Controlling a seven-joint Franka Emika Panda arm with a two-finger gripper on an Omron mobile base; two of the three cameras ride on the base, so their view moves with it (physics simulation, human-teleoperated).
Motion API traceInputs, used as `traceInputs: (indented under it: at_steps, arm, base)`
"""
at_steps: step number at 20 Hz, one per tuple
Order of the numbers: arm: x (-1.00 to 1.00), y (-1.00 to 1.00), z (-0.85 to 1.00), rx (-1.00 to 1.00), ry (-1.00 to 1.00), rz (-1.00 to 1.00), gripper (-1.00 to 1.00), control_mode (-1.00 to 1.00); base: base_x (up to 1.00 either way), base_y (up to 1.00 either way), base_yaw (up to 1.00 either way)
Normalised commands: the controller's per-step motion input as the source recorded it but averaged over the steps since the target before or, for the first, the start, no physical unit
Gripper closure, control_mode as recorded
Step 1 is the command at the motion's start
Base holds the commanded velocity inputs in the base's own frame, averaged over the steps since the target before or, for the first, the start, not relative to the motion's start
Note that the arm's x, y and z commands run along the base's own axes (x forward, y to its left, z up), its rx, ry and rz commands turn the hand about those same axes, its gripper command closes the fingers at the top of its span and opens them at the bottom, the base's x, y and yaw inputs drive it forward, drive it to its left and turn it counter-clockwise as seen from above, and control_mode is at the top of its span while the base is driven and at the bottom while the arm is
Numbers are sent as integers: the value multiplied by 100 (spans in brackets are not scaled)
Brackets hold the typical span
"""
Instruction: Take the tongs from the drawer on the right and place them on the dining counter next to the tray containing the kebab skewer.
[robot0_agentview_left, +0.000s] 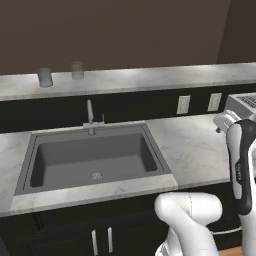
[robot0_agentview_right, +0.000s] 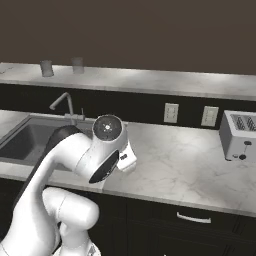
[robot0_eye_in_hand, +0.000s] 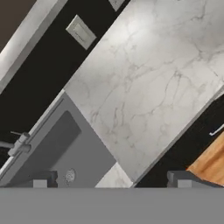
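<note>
My gripper (robot0_eye_in_hand: 113, 180) hangs open above the marble worktop (robot0_eye_in_hand: 144, 83), near its front edge, with nothing between the fingertips (robot0_eye_in_hand: 43, 179). The drawer (robot0_agentview_right: 200, 210) is a shut black front under the worktop on the right, with a short silver bar handle (robot0_agentview_right: 194, 218). That handle (robot0_eye_in_hand: 216, 130) also appears at the right edge of the hand view. The dining counter (robot0_agentview_left: 130, 80) runs as a long pale ledge behind and above the worktop. The tongs, the tray and the kebab skewer are out of view.
A grey sink (robot0_agentview_left: 92, 160) with a faucet (robot0_agentview_left: 90, 117) lies left of the arm. Two grey cups (robot0_agentview_left: 45, 77) (robot0_agentview_left: 77, 70) stand on the dining counter. A toaster (robot0_agentview_right: 240, 135) stands at the worktop's right end. Wall outlets (robot0_agentview_right: 171, 113) sit on the black backsplash. Black cabinet doors (robot0_agentview_left: 100, 240) are below the sink.
</note>
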Motion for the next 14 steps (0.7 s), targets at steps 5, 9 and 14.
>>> traceInputs:
  at_steps: [5, 9, 14]
  arm:
    - [-34, -40, -23, 5, -13, -15, -100, -100]
    - [-36, -53, -22, 22, -12, -13, -100, -100]
    - [-30, -47, -23, 18, -12, -3, -100, -100]
  base:
    - [0, 0, 0]
    - [0, 0, 0]
    - [0, 0, 0]
